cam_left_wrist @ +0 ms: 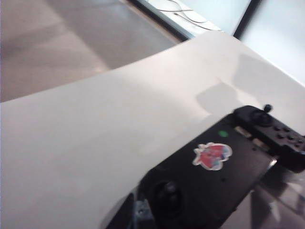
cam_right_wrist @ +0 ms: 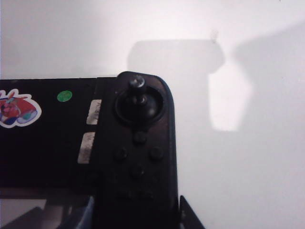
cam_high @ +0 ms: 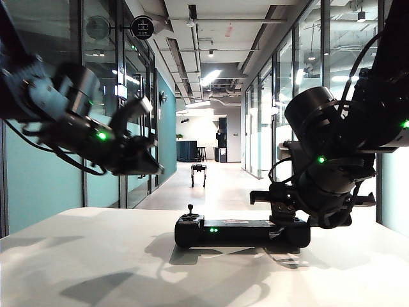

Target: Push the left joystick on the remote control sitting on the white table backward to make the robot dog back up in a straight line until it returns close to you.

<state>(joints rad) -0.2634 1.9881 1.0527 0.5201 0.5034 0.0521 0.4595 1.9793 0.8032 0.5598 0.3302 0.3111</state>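
Left joystick looks springy and the remote control mid-counter light and slidey: right gripper clamps its other end, left gripper hangs wide open nearby, so nudge the knob.

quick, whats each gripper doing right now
left gripper: open, holding nothing, up above the white table
right gripper: fingers closed on one end of the remote control

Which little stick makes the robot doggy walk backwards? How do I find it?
Find the broad white table, then the wide flat black remote control lying on it. The left joystick is the thin black knob-tipped stick standing free at its left end; the other end sits under the right gripper.
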